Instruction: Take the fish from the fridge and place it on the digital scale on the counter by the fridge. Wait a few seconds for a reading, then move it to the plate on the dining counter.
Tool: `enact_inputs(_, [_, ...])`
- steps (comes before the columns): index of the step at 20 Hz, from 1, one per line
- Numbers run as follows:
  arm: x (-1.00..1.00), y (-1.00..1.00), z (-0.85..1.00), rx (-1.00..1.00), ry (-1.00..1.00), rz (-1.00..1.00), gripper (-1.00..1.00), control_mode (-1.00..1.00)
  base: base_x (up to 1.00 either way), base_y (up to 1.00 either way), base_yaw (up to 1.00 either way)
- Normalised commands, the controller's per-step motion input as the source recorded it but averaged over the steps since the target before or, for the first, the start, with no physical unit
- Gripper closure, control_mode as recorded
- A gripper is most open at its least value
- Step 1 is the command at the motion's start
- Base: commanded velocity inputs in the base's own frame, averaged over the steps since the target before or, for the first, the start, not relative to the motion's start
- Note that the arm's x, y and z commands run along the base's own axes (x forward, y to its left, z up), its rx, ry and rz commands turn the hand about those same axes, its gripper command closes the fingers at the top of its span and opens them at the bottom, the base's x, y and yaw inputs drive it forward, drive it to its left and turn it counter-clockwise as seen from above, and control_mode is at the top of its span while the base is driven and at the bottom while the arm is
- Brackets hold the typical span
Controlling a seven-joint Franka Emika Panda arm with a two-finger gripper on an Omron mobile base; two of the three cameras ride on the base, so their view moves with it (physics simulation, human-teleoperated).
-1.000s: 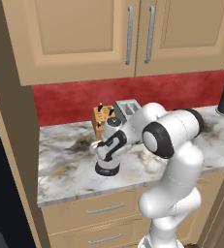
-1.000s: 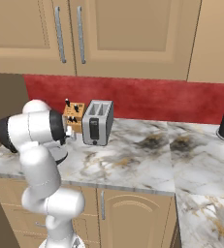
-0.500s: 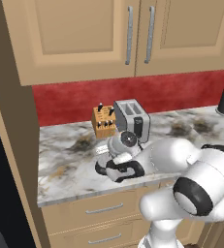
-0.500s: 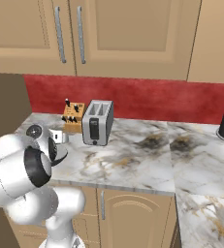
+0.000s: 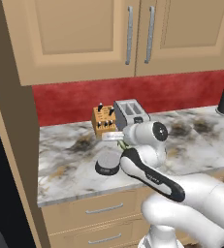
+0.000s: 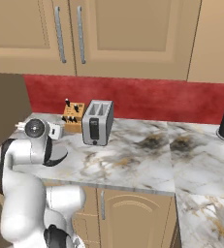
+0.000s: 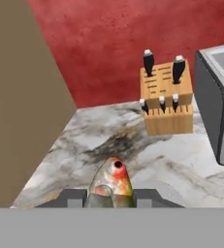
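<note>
One small olive-green fish (image 7: 111, 186) clenched in the two-finger gripper (image 7: 111, 197), hanging over the round grey digital scale (image 5: 108, 162); wooden knife block (image 7: 165, 99) ahead, silver toaster (image 7: 219, 106) ahead-right.

Beside the brushed-metal toaster (image 6: 97, 123), the knife block (image 7: 166, 100) looks like pale wood. Under both, the counter (image 5: 70, 162) is polished veined marble; behind, the wall (image 6: 147, 100) is matt red.

Home kitchen, marble counter (image 6: 133, 162), toaster (image 6: 98, 122), knife block (image 7: 165, 99), probably wooden wall cabinets (image 5: 79, 34)
</note>
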Motion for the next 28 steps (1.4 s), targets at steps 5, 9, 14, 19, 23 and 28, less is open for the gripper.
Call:
enact_inputs(5, [-0.74, -0.09, 1.0, 0.01, 0.09, 0.0, 1.0, -1.0, 0.0, 0.0, 0.0])
enact_inputs(9, [-0.61, -0.39, 1.0, -0.08, 0.15, 0.0, 1.0, -1.0, 0.0, 0.0, 0.0])
enact_inputs(14, [-0.51, -0.58, 0.88, -0.15, 0.17, 0.0, 1.0, -1.0, 0.0, 0.0, 0.0])
enact_inputs(19, [-0.23, -0.5, 0.23, -0.28, 0.09, -0.02, 1.0, -1.0, 0.0, 0.0, 0.0])
enact_inputs(23, [-0.24, -0.26, 0.0, -0.2, 0.0, -0.05, 1.0, -1.0, 0.0, 0.0, 0.0])
enact_inputs(28, [0.0, 0.0, 0.0, 0.0, 0.0, 0.0, 1.0, 1.0, -0.93, -0.13, -0.09])
